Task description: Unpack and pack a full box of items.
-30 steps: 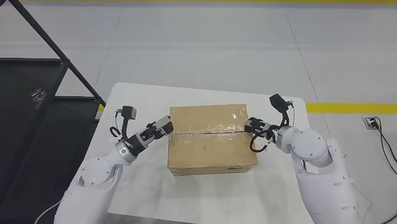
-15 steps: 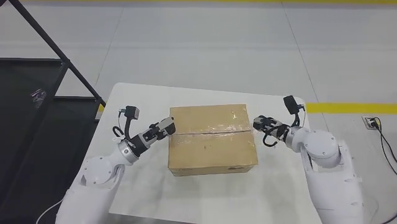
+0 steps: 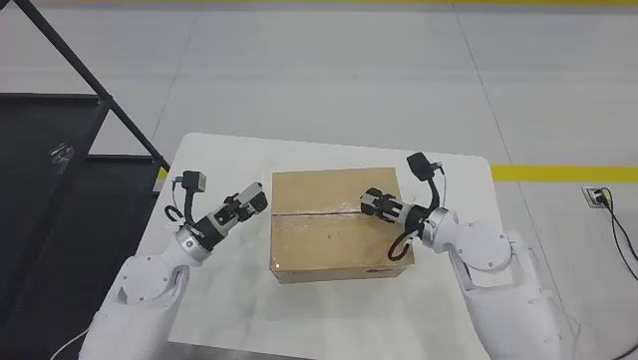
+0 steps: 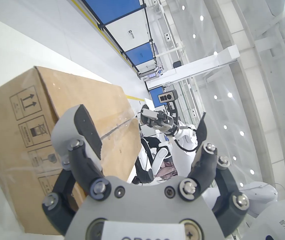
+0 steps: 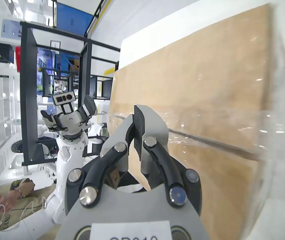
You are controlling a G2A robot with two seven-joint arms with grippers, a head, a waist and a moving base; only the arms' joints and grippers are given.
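Top view | sealed box (image 3: pixel 337 222) | left gripper (image 3: pixel 257 199) wide beside | right gripper (image 3: pixel 368 202) closed above | black rack (image 3: pixel 103 102) nearby

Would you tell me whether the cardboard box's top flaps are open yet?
No, the cardboard box has its top flaps lying flat, with clear tape over the centre seam.

1. The brown cardboard box (image 4: pixel 87 93) carries black handling pictograms (image 4: pixel 26 103) in a column on its end face. The top one is a pair of upward arrows; the lower ones are too faint to tell.
2. White labels (image 4: pixel 142 231) on the bases of the left gripper (image 4: pixel 142 118) and right gripper (image 5: pixel 136 126) are cut off and unreadable.
3. Blue wall panels (image 4: pixel 122 3) bear small dark logos, too small to read.
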